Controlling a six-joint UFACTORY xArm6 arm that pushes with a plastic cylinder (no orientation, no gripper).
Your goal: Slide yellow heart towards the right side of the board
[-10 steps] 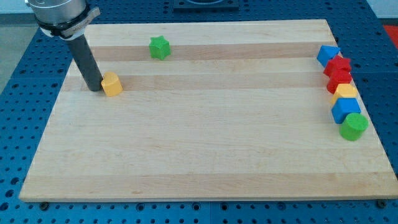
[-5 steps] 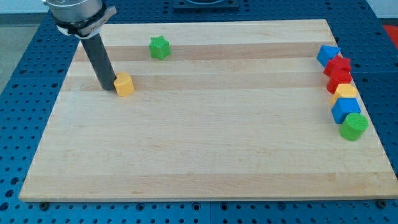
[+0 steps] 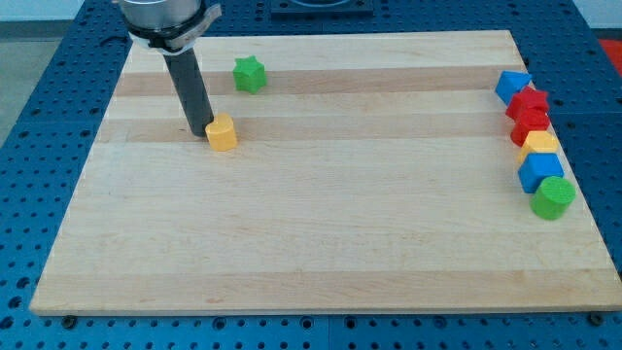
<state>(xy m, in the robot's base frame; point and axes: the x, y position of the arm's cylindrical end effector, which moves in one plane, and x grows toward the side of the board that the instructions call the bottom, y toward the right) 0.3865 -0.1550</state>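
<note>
Just to the view's right of my tip (image 3: 201,132), touching it: small yellow heart block (image 3: 223,132). Green star block (image 3: 250,74) sits up-right of the tip, apart. No claw here, just a dark rod, so no jaw state to tell.

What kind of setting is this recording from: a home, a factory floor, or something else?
Most likely a robotics lab bench. A pale wooden board lies on a blue perforated metal table; small coloured plastic blocks sit on it, among them the yellow heart and a green star. My tip touches the heart's left side.
</note>
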